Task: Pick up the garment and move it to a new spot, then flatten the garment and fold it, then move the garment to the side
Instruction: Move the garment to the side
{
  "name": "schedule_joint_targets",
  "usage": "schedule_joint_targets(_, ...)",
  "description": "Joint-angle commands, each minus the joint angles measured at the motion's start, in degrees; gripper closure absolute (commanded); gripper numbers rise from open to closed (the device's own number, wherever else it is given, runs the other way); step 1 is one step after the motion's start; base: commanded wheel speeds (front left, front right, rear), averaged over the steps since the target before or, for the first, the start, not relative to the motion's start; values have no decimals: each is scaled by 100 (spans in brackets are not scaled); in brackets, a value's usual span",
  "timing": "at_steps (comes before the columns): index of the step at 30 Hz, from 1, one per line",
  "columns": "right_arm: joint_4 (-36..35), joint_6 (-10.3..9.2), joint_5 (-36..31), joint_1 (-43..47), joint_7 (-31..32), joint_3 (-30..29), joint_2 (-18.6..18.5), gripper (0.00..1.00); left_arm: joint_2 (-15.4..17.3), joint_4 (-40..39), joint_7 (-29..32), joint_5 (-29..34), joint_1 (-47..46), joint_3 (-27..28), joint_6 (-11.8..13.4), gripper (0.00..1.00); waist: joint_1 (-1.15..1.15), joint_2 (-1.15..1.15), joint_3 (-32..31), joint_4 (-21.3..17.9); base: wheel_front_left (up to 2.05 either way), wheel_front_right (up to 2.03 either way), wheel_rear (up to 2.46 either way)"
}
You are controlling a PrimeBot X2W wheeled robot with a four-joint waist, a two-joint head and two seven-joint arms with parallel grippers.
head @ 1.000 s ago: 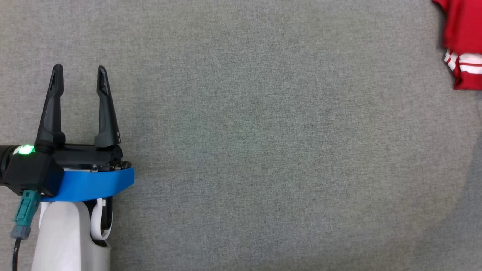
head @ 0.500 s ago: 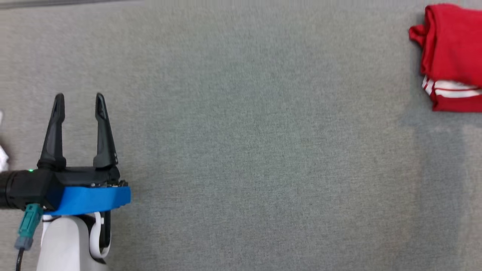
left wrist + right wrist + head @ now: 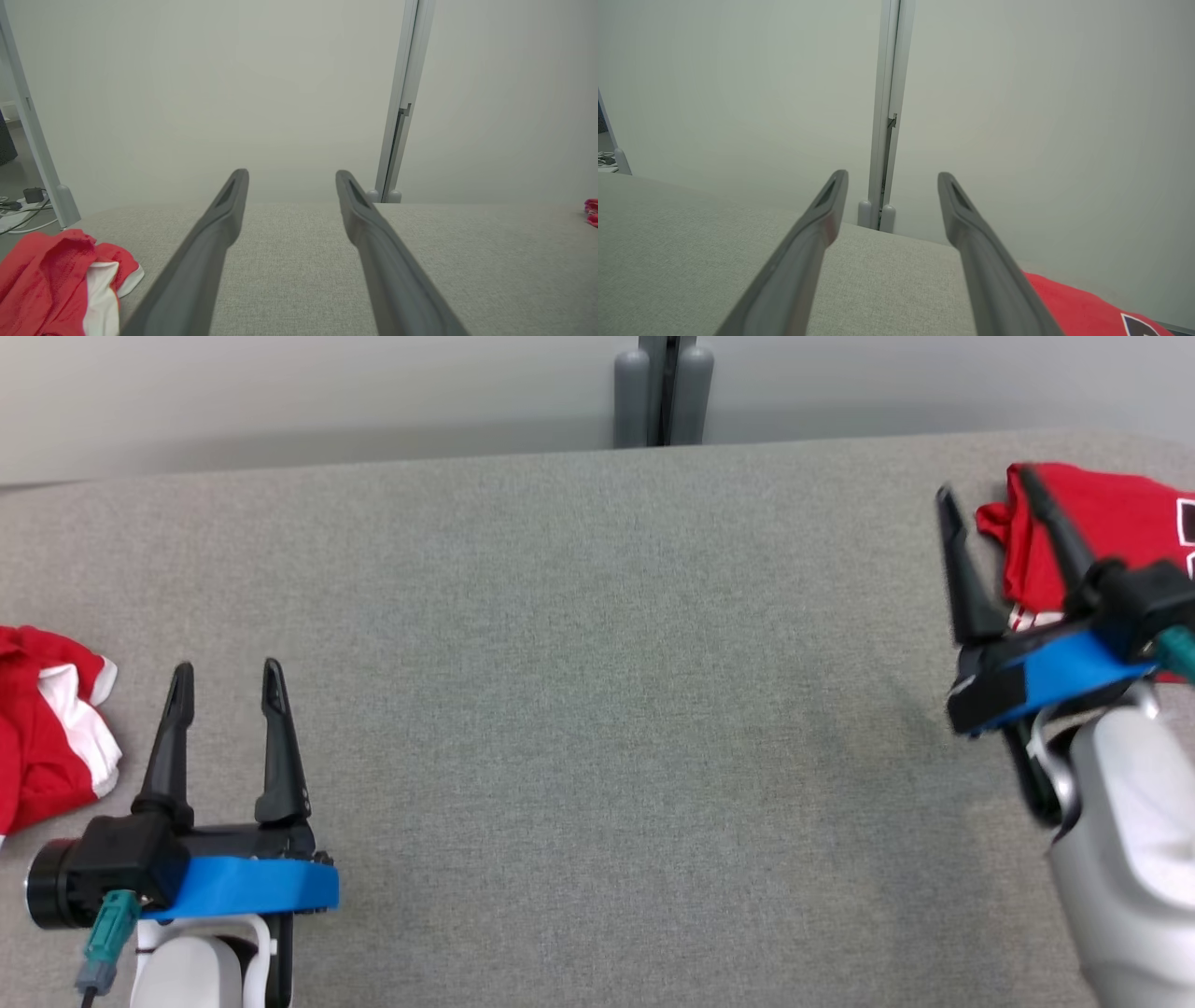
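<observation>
A folded red garment (image 3: 1111,518) with white stripes lies at the table's far right; its red edge (image 3: 1078,308) shows in the right wrist view. My right gripper (image 3: 985,483) stands open just in front of it, empty, one finger overlapping the cloth in the head view, and I cannot tell whether it touches. A crumpled red and white garment (image 3: 47,737) lies at the far left, and it shows low and left (image 3: 46,275) in the left wrist view. Just to its right my left gripper (image 3: 227,665) is open and holds nothing.
The grey fabric table (image 3: 597,663) stretches wide between the two arms. Its far edge meets a pale wall, with a grey post (image 3: 663,392) behind the middle. Cables lie on the floor (image 3: 18,210) beyond the table's left end.
The head camera has tilted up, bringing the table's far edge, the wall and the left garment into view. My right gripper now shows in front of the folded garment.
</observation>
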Motion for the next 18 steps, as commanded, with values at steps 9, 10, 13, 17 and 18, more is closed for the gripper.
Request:
schedule_joint_targets(9,-645,-1,169,1271,-19,-57,404,0,-39,199,-16,-39,240,-17,-17,0,1,0,-384,-23,0,0,0)
schedule_joint_targets(10,-700,-1,177,1402,-19,-90,432,0,-43,215,-16,-45,258,-18,-17,0,1,0,-418,-19,0,0,0)
schedule_joint_targets(13,-890,-1,173,1768,-19,-209,564,0,-53,252,-16,-63,298,-26,-17,0,1,0,-511,-8,0,0,0)
schedule_joint_targets(17,-1093,-1,147,2159,34,-423,736,0,-66,302,-16,-82,378,-62,-19,0,1,0,-594,10,0,0,0)
schedule_joint_targets(18,-1142,0,124,2229,45,-444,771,0,-67,306,-16,-85,379,-61,-19,0,1,0,-600,10,0,0,0)
